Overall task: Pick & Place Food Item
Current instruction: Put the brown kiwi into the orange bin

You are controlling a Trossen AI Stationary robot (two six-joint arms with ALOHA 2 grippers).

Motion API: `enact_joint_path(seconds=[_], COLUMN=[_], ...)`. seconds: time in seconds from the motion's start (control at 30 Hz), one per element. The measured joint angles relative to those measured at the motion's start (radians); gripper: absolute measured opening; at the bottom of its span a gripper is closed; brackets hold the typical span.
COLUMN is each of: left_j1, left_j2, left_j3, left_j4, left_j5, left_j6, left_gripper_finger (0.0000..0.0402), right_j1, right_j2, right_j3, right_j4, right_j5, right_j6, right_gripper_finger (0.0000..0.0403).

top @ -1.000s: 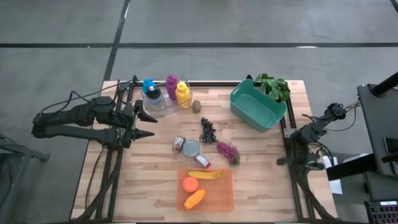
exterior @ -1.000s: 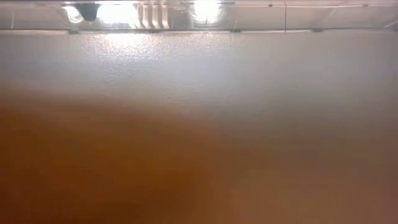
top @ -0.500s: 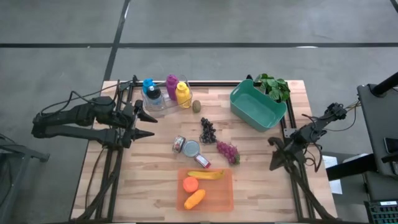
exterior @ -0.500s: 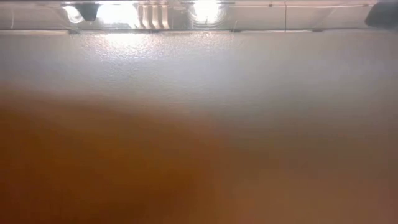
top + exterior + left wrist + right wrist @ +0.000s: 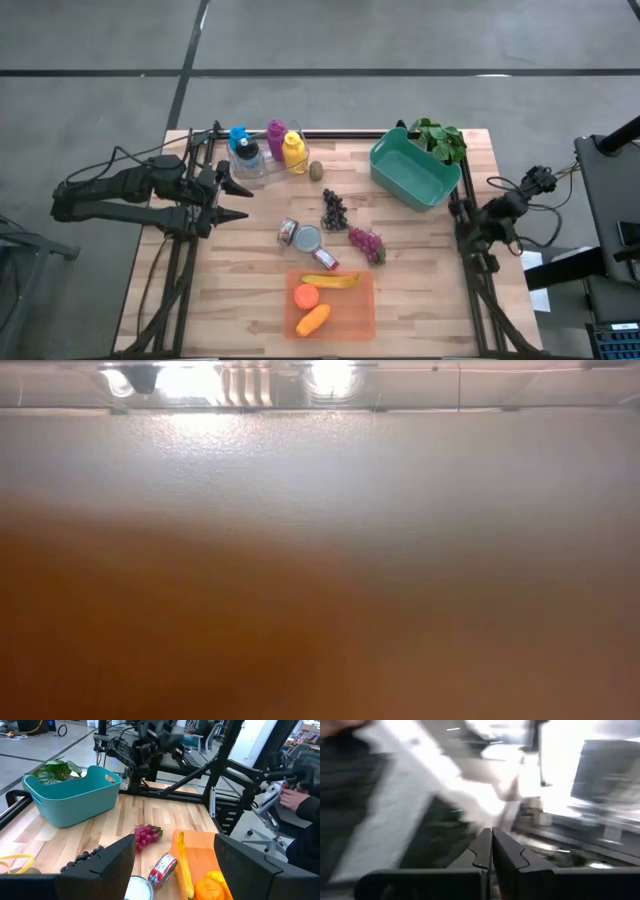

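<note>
On an orange tray (image 5: 355, 312) near the table's front edge lie a banana (image 5: 330, 281), an orange (image 5: 306, 296) and an orange carrot-like piece (image 5: 313, 320). Red grapes (image 5: 366, 243), dark grapes (image 5: 333, 208) and a kiwi (image 5: 316, 170) rest on the wood. A teal basket (image 5: 414, 168) stands at the far right. My left gripper (image 5: 240, 200) hovers open at the table's left, pointing toward the middle, nothing between its fingers (image 5: 100, 865). My right gripper (image 5: 491, 850) is shut and empty, folded back by the table's right edge (image 5: 478, 222).
Three tins (image 5: 305, 240) lie at the middle of the table. Coloured bottles (image 5: 265, 150) stand at the far left and a green plant (image 5: 440, 138) behind the basket. A person (image 5: 300, 795) sits beyond the table's right side. The low view is a blur.
My right gripper has swung in over the table and then drawn back to the right edge, tipping upward and rolling at the wrist. It has stayed shut. The things on the table lie as before.
</note>
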Motion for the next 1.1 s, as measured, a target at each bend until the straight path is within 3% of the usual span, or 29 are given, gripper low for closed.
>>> enact_joint_path(seconds=[0.07,0.13,0.27,0.33,0.4,0.53,0.6,0.67,0.8,0.87,1.1], left_j1=[0.000,0.000,0.000,0.000,0.000,0.000,0.000,0.000,0.000,0.000,0.000], left_j2=[0.000,0.000,0.000,0.000,0.000,0.000,0.000,0.000,0.000,0.000,0.000], left_j3=[0.000,0.000,0.000,0.000,0.000,0.000,0.000,0.000,0.000,0.000,0.000], left_j4=[0.000,0.000,0.000,0.000,0.000,0.000,0.000,0.000,0.000,0.000,0.000], left_j5=[0.000,0.000,0.000,0.000,0.000,0.000,0.000,0.000,0.000,0.000,0.000], left_j6=[0.000,0.000,0.000,0.000,0.000,0.000,0.000,0.000,0.000,-0.001,-0.001], left_gripper_finger=[0.0275,0.0275,0.0275,0.0275,0.0275,0.0275,0.0275,0.0275,0.0275,0.0275,0.0275], right_j1=[0.000,0.000,-0.001,-0.003,-0.003,-0.002,-0.002,-0.004,-0.048,-0.091,-0.202], right_j2=[0.006,0.017,0.055,0.088,0.135,0.285,0.366,0.449,0.619,0.696,0.916], right_j3=[0.000,0.007,0.064,0.101,0.141,0.244,0.310,0.387,0.534,0.598,0.756], right_j4=[0.093,0.188,0.294,0.295,0.293,0.289,0.289,0.291,0.293,0.290,0.256], right_j5=[0.163,0.397,0.935,1.104,1.102,0.762,0.698,0.781,1.168,1.298,1.305], right_j6=[0.016,0.090,0.353,0.461,0.421,0.124,0.009,-0.023,0.038,0.042,0.055], right_gripper_finger=[0.0008,0.0008,0.0008,0.0008,0.0008,0.0008,0.0008,0.0008,0.0008,0.0008,0.0008])
